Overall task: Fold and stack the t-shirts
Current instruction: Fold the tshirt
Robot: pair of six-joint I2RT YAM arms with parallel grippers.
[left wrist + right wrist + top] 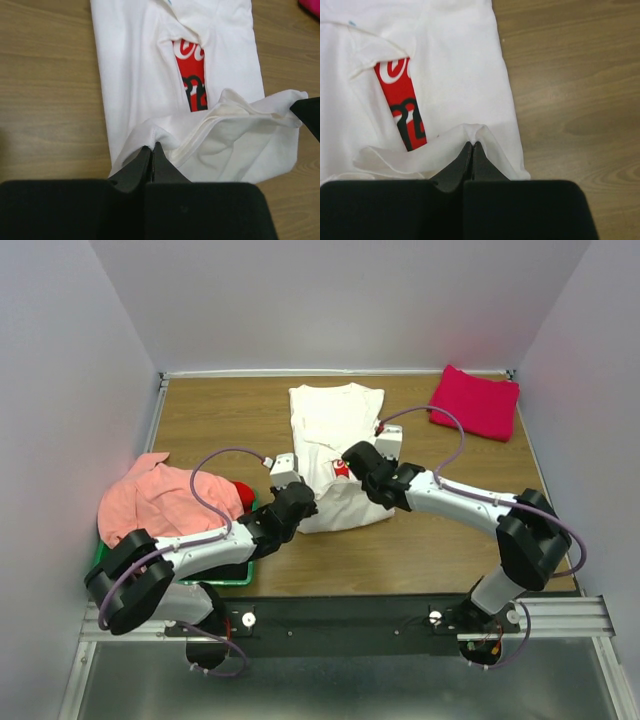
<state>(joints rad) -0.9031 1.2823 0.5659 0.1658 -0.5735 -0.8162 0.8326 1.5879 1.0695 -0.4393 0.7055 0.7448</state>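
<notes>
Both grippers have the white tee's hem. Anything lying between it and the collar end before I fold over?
Nothing visible: left gripper and right gripper are shut on the near hem of the white t-shirt; its far half lies bare. The magenta t-shirt sits apart in the far right corner.

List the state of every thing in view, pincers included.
white t-shirt, sides folded in, near hem lifted.
left pincer, shut on white t-shirt.
right pincer, shut on white t-shirt.
magenta-red t-shirt, folded, far right corner.
salmon-pink t-shirt, crumpled over green bin.
red t-shirt, mostly hidden under salmon-pink t-shirt.
</notes>
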